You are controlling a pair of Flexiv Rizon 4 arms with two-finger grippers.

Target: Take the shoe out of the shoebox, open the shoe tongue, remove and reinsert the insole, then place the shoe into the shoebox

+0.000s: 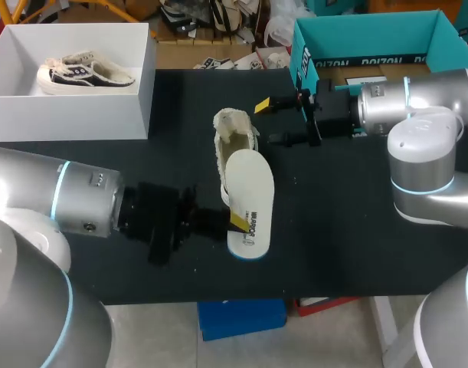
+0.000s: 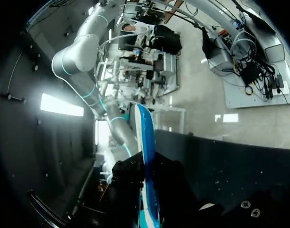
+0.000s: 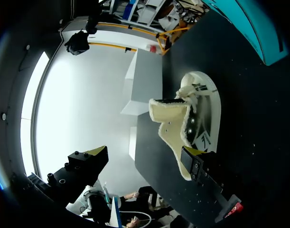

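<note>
The left gripper (image 1: 237, 222) is clamped on the white insole (image 1: 250, 201), which the left wrist view shows edge-on between its fingers. The right gripper (image 1: 268, 123) gapes wide beside the fleece-lined shoe (image 1: 235, 134) on the table (image 1: 356, 230). The white shoebox (image 1: 73, 115) holds a second shoe (image 1: 84, 73), and only the head view looks inside it.

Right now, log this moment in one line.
left pincer: shut on insole | right pincer: open, at shoe | shoe: on table, insole out
</note>
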